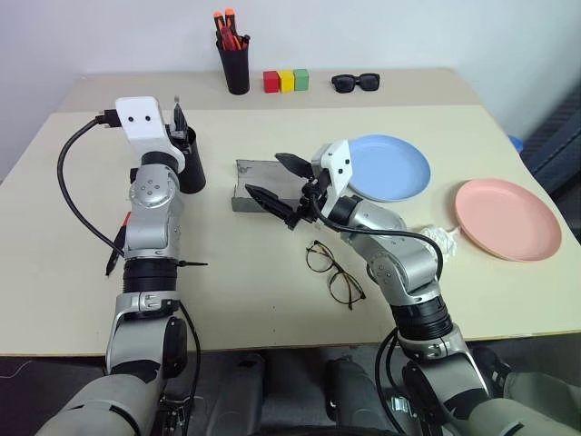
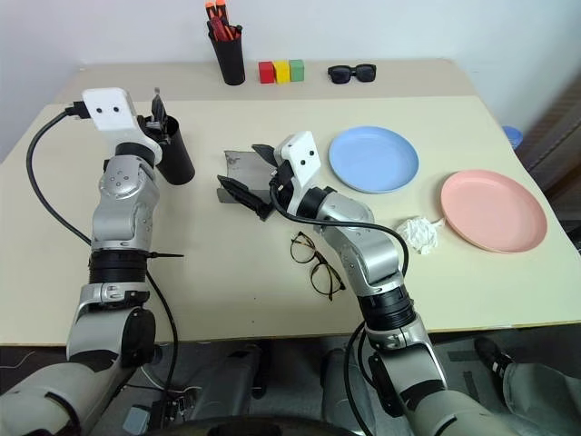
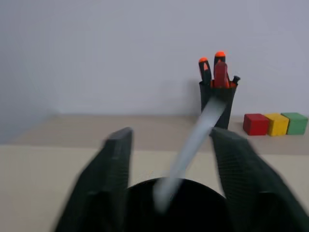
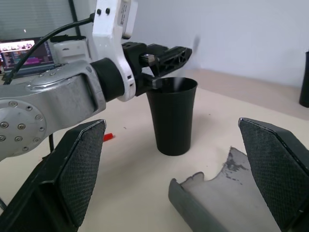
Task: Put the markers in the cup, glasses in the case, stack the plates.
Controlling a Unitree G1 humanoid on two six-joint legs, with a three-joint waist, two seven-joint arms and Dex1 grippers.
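Note:
My left gripper [image 1: 179, 123] hangs open right over the mouth of the black cup [image 1: 191, 168]. A white marker [image 3: 193, 140] shows as a blur between its spread fingers, slanting down into the cup. The other marker [image 4: 108, 137] lies on the table left of the cup; its red end peeks out behind my left arm. Over the open grey case [image 1: 247, 182] my right gripper [image 1: 280, 182] stands open and holds nothing. The wire-framed glasses [image 1: 331, 271] lie on the table just in front of that arm. The blue plate [image 1: 390, 168] and the pink plate [image 1: 507, 218] sit apart on the right.
A narrow black pen pot [image 1: 236, 64] with orange-tipped pens, three coloured blocks [image 1: 286, 80] and black sunglasses [image 1: 356, 83] line the far edge. A crumpled white paper [image 1: 445, 238] lies between my right arm and the pink plate.

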